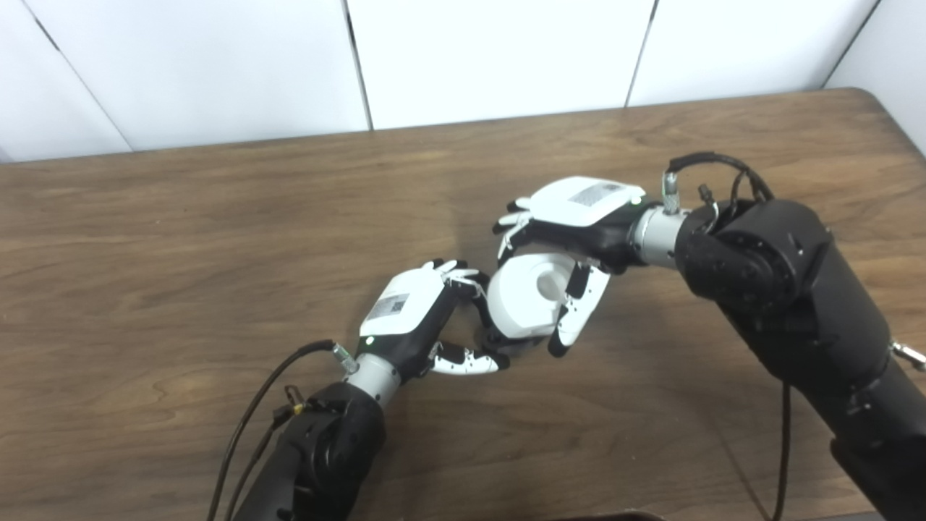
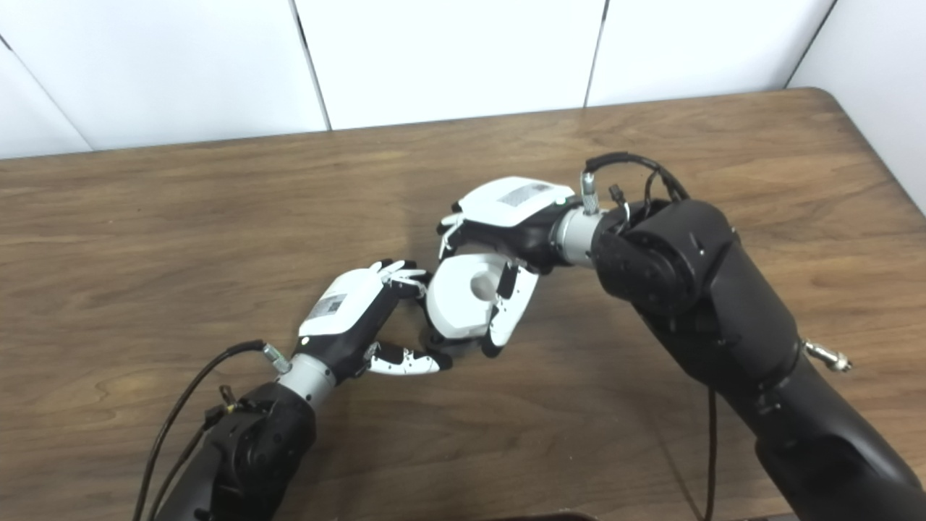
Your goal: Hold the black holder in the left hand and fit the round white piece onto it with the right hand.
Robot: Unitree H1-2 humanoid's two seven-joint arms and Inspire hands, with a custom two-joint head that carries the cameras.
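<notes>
You have two hands over one brown wooden table (image 1: pixel 217 239). There is one round white piece (image 1: pixel 524 297) and one black holder (image 1: pixel 495 336), and both sit near the middle of the table, right between the hands.

Your right hand (image 1: pixel 571 224) comes in from the right side. Its fingers (image 1: pixel 510 242) curl over the top of the round white piece and its thumb (image 1: pixel 579 311) presses the near side, so it is clamped on that piece. The piece has one round hole in its face.

Your left hand (image 1: pixel 416 315) comes in from the lower left. Its fingers (image 1: pixel 463 278) and thumb (image 1: pixel 466 362) close in on the black holder, which peeks out just under the white piece. Only a small dark bit of the holder shows. The white piece is touching the holder, but you cannot tell if it is fully on.

Behind the table there is one white panel wall (image 1: pixel 499 58).
</notes>
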